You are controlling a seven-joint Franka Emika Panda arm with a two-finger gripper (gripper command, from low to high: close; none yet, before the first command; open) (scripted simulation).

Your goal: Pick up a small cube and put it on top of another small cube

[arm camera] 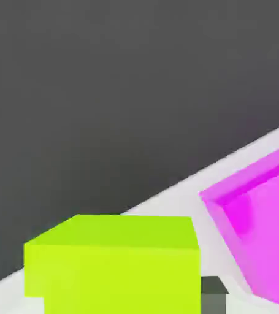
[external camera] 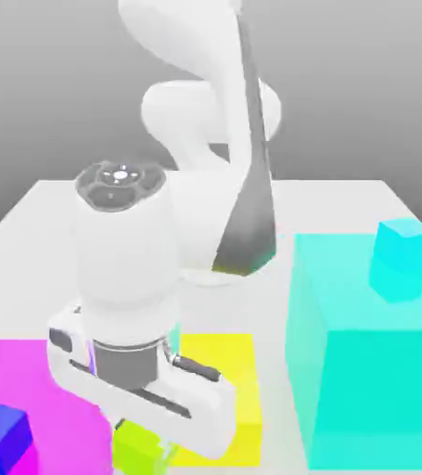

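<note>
Pinching the lime cube (arm camera: 112,264) high, your gripper (external camera: 145,443) is clear of the yellow block (external camera: 219,366) and magenta block (arm camera: 258,239).

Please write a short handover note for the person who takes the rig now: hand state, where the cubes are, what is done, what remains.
Hand: well above the table, shut on the small lime yellow-green cube.
The lime cube is held higher than the flat magenta block and the flat yellow block.
Possible target cubes: small blue cube on the magenta block, small cyan cube on the large cyan block.
Done: grasp, lift.
Left: carry, stack, release.
</note>
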